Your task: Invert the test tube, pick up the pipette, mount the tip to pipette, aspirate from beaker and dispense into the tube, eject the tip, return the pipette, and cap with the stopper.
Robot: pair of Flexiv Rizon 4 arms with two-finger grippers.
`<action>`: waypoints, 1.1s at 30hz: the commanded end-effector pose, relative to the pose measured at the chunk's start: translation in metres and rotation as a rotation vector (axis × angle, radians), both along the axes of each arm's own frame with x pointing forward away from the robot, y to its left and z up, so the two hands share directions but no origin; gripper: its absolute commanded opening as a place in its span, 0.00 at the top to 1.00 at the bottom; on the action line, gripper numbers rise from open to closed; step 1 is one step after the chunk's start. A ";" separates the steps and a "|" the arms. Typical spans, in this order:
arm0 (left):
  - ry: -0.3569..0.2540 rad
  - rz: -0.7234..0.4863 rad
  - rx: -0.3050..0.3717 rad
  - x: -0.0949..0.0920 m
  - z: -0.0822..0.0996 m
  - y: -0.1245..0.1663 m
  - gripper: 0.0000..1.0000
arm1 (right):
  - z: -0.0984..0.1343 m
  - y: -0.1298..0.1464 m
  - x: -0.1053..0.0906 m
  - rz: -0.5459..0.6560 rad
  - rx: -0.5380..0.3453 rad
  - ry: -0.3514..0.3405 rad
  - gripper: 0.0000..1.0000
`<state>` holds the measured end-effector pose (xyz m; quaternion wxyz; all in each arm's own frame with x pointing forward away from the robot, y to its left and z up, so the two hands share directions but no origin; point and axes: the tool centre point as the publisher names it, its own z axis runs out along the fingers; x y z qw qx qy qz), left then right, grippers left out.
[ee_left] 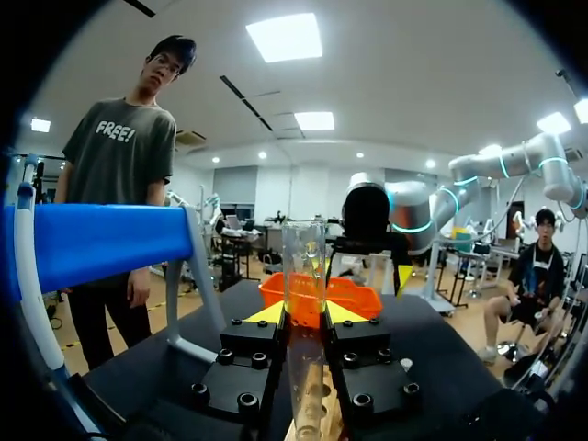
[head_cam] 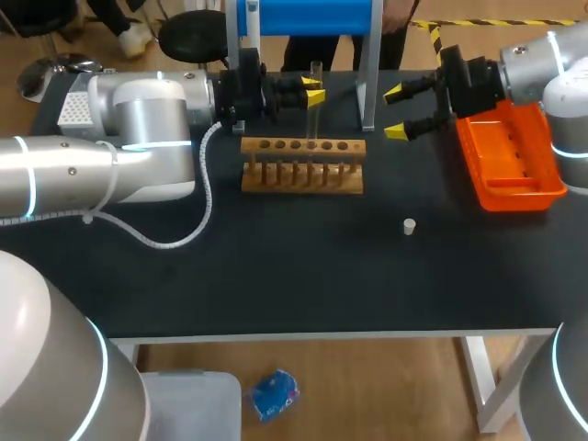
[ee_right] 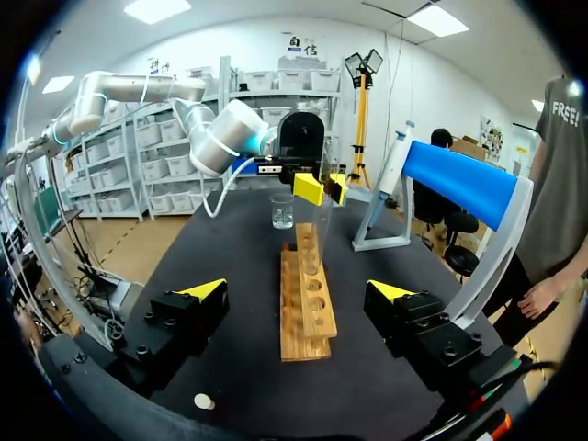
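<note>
My left gripper point(head_cam: 313, 90) is shut on a clear test tube point(head_cam: 315, 103), held upright just above the wooden rack point(head_cam: 303, 167). In the left wrist view the test tube point(ee_left: 304, 266) stands between the yellow tips of the left gripper point(ee_left: 305, 314). My right gripper point(head_cam: 397, 112) hangs open to the right of the rack, nothing between its fingers. From the right wrist, that right gripper point(ee_right: 299, 291) faces the rack point(ee_right: 307, 303), with the tube point(ee_right: 323, 216) and a glass beaker point(ee_right: 282, 211) beyond. The blue pipette point(head_cam: 308, 16) rests on its stand at the back. A white stopper point(head_cam: 410, 226) lies on the table.
An orange tray point(head_cam: 511, 158) sits at the right edge under my right arm. The pipette stand's white legs point(head_cam: 367, 83) rise just behind the rack. The dark tabletop point(head_cam: 276, 276) in front of the rack holds only the stopper.
</note>
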<state>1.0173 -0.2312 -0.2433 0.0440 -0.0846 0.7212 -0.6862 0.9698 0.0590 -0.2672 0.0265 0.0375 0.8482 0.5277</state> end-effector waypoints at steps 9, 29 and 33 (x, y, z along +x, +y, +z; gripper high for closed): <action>0.004 0.011 -0.005 0.004 -0.007 0.002 1.00 | 0.000 0.000 0.000 0.001 0.001 0.000 0.00; 0.015 0.040 -0.023 0.002 -0.018 0.004 1.00 | 0.000 0.000 0.000 0.001 0.001 0.000 0.00; 0.018 0.034 -0.016 0.002 -0.020 0.002 1.00 | 0.000 0.000 0.000 0.001 0.001 0.000 0.00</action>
